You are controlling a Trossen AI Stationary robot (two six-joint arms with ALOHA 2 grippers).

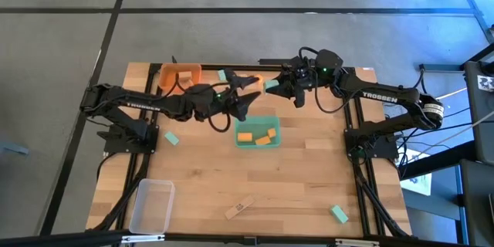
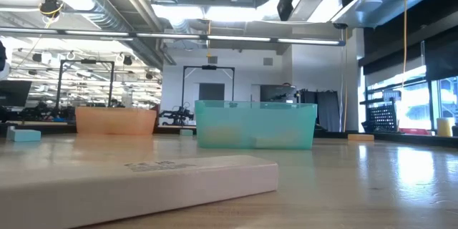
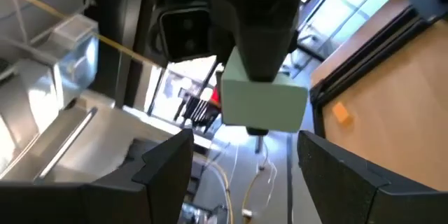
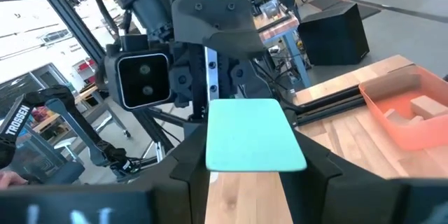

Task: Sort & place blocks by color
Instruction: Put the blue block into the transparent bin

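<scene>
My right gripper (image 1: 279,86) is shut on a mint-green block (image 1: 272,85), raised high over the table's far middle. My left gripper (image 1: 248,94) is open and faces it from the left, close by. In the left wrist view the block (image 3: 262,101) sits just beyond my open left gripper (image 3: 245,147); whether they touch, I cannot tell. Orange blocks (image 1: 256,137) lie in the green tray (image 1: 275,120). Pale wood blocks (image 4: 423,105) lie in the orange tray (image 1: 166,73). Loose mint-green blocks (image 1: 171,137) (image 1: 339,214) and a pale wood block (image 1: 239,209) rest flat on the table. My right gripper pinches the mint-green block between its two fingers (image 4: 185,164), one on each long side near the block's rear end (image 4: 255,157). The fingers are roughly level and point toward the table's left. The block sticks out ahead of them toward the left gripper, lifted clear of the table.
A clear tray (image 1: 152,204) stands at the near left corner. An orange block (image 1: 368,70) lies at the far right edge and another mint-green block (image 1: 222,76) beside the orange tray. The pale wood block (image 2: 143,175) lies close to the low camera. Bare wood spans the near middle.
</scene>
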